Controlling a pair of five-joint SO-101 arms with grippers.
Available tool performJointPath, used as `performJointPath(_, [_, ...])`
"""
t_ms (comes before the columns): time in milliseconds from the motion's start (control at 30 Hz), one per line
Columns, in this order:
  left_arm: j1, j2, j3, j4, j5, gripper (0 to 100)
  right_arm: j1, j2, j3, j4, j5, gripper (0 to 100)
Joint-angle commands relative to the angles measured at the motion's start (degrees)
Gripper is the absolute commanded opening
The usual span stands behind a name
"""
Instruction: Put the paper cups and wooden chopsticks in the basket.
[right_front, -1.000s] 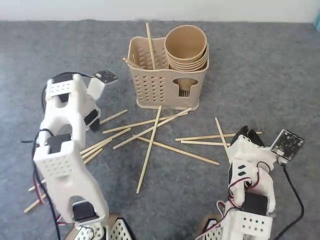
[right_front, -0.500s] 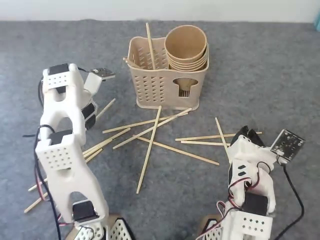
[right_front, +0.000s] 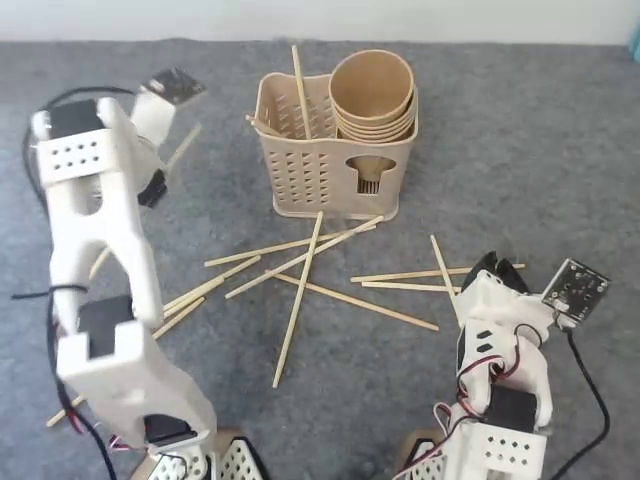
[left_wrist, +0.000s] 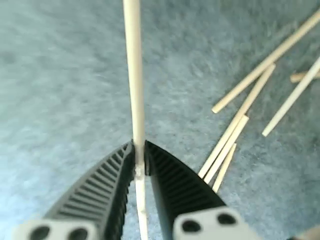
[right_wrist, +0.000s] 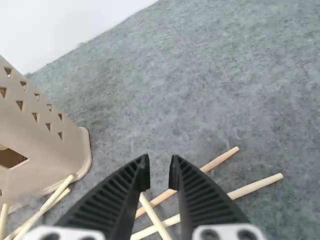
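A beige perforated basket (right_front: 330, 170) stands at the far middle with a stack of paper cups (right_front: 372, 92) and a few chopsticks (right_front: 298, 90) in it. Several wooden chopsticks (right_front: 300, 262) lie scattered on the carpet in front of it. My left gripper (left_wrist: 139, 151) is shut on one chopstick (left_wrist: 133, 75), held above the carpet; from above that gripper (right_front: 155, 185) is left of the basket with the held chopstick (right_front: 186, 143) slanting up and away. My right gripper (right_wrist: 159, 167) hangs low over chopstick ends (right_wrist: 220, 161), jaws slightly apart and empty, at the near right (right_front: 497, 268).
Grey carpet covers the table. More chopsticks (right_front: 185, 300) lie near the left arm's base. The basket's corner (right_wrist: 45, 150) is close to the right gripper. Open carpet lies right of the basket and at the far left.
The left arm has risen and swung away to the far left, lifting the gripped chopstick off the carpet. The right arm has kept still.
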Motion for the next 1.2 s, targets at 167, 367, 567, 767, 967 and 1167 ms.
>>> performJointPath(167, [1.85, -21.27, 2.95, -7.30, 13.89, 1, 0.04, -0.13, 0.70, -0.22, 1.14, 7.6])
performJointPath(367, [5.80, -36.84, 18.07, -21.71, 23.82, 1, 0.04, -0.13, 0.70, -0.22, 1.14, 7.6])
performJointPath(567, [11.52, -52.84, 31.16, -38.42, 32.88, 1, 0.04, -0.13, 0.79, -0.22, 2.90, 7.6])
performJointPath(767, [17.23, -56.18, 34.15, -50.29, 45.10, 1, 0.04, -0.13, 0.79, -0.22, 2.99, 7.6])
performJointPath(967, [23.82, -56.18, 38.11, -65.32, 50.29, 1, 0.04, -0.13, 0.79, -0.22, 3.08, 7.6])
performJointPath(1167, [30.77, -56.09, 48.13, -84.84, 50.02, 1, 0.04, -0.13, 0.79, -0.22, 3.08, 7.6])
